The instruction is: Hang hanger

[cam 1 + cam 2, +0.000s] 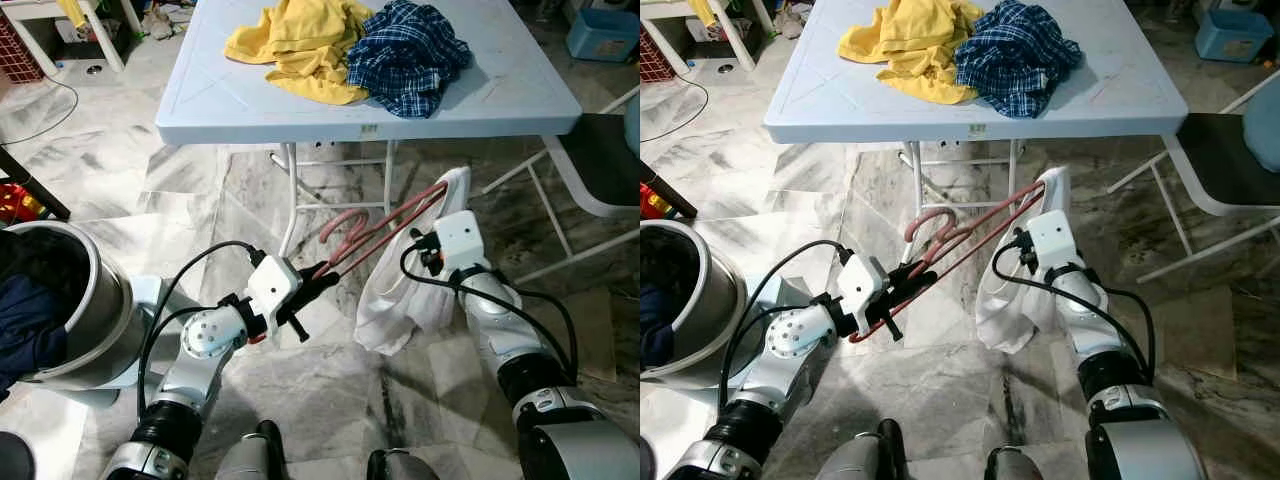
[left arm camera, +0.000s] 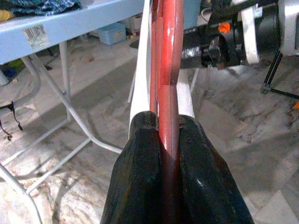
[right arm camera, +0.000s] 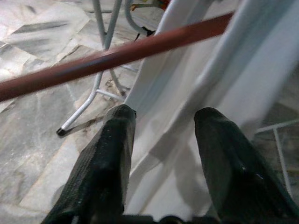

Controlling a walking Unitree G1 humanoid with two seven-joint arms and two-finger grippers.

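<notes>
Table (image 1: 250, 120) and its legs (image 1: 292, 200) block ahead; marble floor (image 1: 180, 190) lies open leftward

Two black fingers (image 2: 140, 177) pinch the red hanger (image 2: 168, 93) — white cloth (image 2: 139, 93) hangs just behind it.

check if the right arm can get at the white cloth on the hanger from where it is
Probably yes: the right end effector is open, its fingers either side of the white cloth hanging from the red hanger, with nothing between. The left end effector grips the hanger.
</notes>
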